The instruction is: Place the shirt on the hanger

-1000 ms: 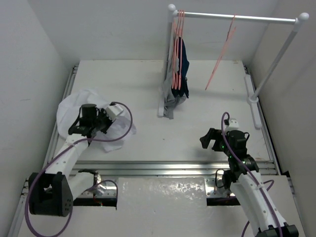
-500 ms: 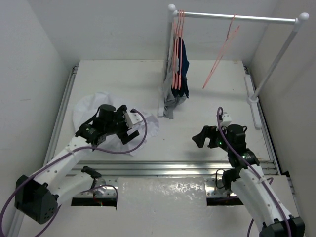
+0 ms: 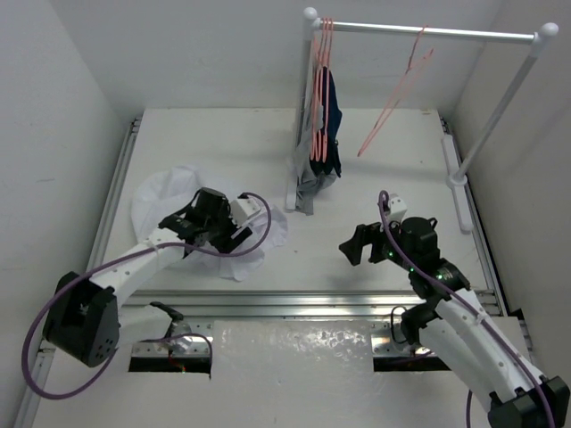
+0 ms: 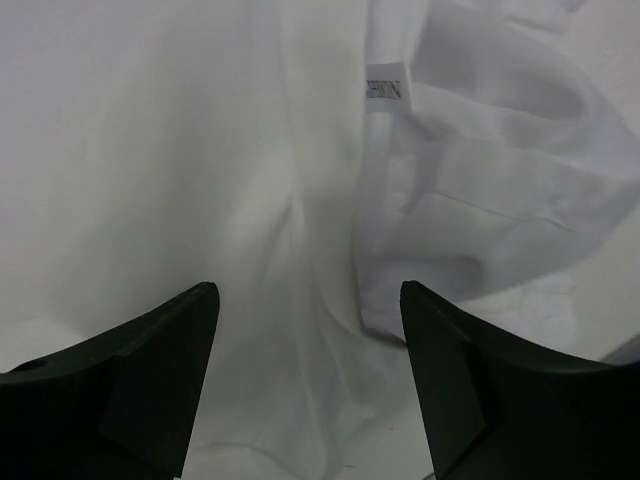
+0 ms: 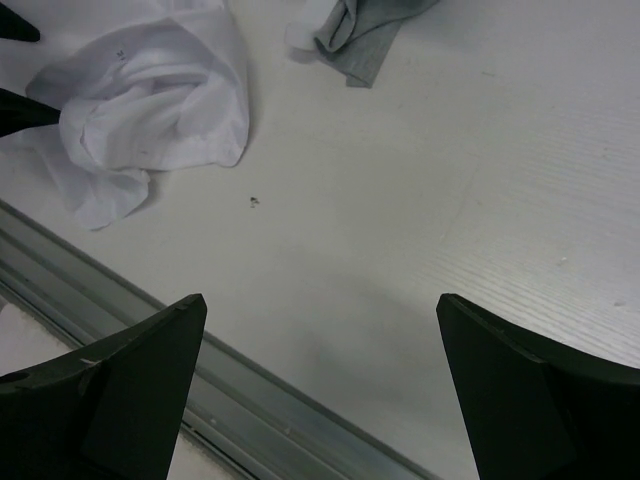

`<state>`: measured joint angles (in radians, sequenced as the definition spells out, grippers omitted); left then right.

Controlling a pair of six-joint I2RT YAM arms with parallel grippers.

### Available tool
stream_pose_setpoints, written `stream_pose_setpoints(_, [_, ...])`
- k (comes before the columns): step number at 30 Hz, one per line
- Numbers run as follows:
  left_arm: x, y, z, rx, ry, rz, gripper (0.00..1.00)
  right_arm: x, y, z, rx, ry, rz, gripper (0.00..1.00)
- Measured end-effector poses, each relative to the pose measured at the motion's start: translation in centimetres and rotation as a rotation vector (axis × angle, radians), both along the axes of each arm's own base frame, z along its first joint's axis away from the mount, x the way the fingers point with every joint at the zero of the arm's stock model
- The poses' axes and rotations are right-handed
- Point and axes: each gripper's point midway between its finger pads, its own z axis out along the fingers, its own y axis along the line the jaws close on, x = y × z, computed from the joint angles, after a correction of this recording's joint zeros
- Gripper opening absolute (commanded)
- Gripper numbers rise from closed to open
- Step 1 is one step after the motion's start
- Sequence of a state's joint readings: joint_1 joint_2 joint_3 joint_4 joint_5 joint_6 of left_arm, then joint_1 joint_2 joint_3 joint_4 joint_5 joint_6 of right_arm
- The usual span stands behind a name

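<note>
The white shirt [image 3: 165, 201] lies crumpled on the left of the table, one fold reaching right to about the middle. My left gripper [image 3: 227, 239] hovers low over its right part. In the left wrist view this gripper [image 4: 308, 300] is open, with a ridge of the shirt [image 4: 300, 180] beneath the gap and a sewn label [image 4: 385, 90] further off. The salmon-pink hanger [image 3: 393, 98] hangs tilted from the rail [image 3: 446, 33] at the back right. My right gripper [image 3: 350, 251] stands open over bare table [image 5: 400, 200], well right of the shirt [image 5: 160, 90].
A bunch of pink hangers with navy and grey garments [image 3: 321, 134] hangs at the rail's left end, the grey cloth [image 5: 360, 40] trailing onto the table. The rail's right post [image 3: 495, 116] stands at the far right. A metal track [image 3: 312, 299] runs along the near edge.
My left gripper moved a little right, pulling the shirt with it, then opened. The right arm shifted left. The hanger's lower end swung further left.
</note>
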<state>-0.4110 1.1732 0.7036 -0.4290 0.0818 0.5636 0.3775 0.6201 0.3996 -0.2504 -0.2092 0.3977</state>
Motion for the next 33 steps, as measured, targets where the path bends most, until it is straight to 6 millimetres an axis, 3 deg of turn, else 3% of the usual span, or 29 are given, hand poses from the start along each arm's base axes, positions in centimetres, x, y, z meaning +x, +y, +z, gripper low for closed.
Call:
stream_pose_setpoints(2, [0.7,1.0,-0.7,0.046,-0.004,0.062,0.68,0.1,-0.3,0.9,-0.011,-0.019,-0.011,0.99])
stream_pose_setpoints(5, [1.7,1.6,-0.4,0.061,-0.042,0.124,0.47,0.5,-0.7,3.2,-0.018,-0.067,-0.028,0.99])
stream_pose_setpoints(6, [2.0,1.7,-0.2,0.060,-0.057,0.137,0.32,0.6,-0.8,4.0,-0.019,-0.083,-0.034,0.99])
stream_pose_setpoints(8, [2.4,1.8,0.1,0.058,-0.075,0.156,0.22,0.8,-1.2,5.7,-0.026,-0.108,-0.054,0.99])
stream_pose_setpoints(10, [2.7,2.0,0.4,0.059,-0.091,0.170,0.00,1.1,-1.6,7.5,-0.035,-0.132,-0.072,0.99])
stream_pose_setpoints(19, [2.9,2.5,3.7,0.029,-0.198,0.198,0.00,0.6,-3.2,13.6,-0.092,-0.192,-0.106,0.99])
stream_pose_setpoints(23, [2.9,2.5,4.2,0.020,-0.212,0.199,0.00,1.6,-3.7,20.0,-0.057,-0.290,-0.168,0.99])
stream_pose_setpoints(26, [2.9,2.4,3.9,0.024,-0.199,0.198,0.00,3.9,-3.3,24.5,-0.013,-0.365,-0.207,0.99])
stream_pose_setpoints(28, [2.9,2.4,3.7,0.026,-0.193,0.198,0.00,6.6,-3.2,26.9,-0.008,-0.408,-0.264,0.99])
stream_pose_setpoints(31, [2.9,2.4,3.7,0.025,-0.192,0.198,0.00,11.1,-3.9,28.0,-0.063,-0.430,-0.383,0.99])
stream_pose_setpoints(33, [2.9,2.4,3.7,0.025,-0.192,0.198,0.00,14.2,-4.3,27.9,-0.110,-0.437,-0.453,0.92])
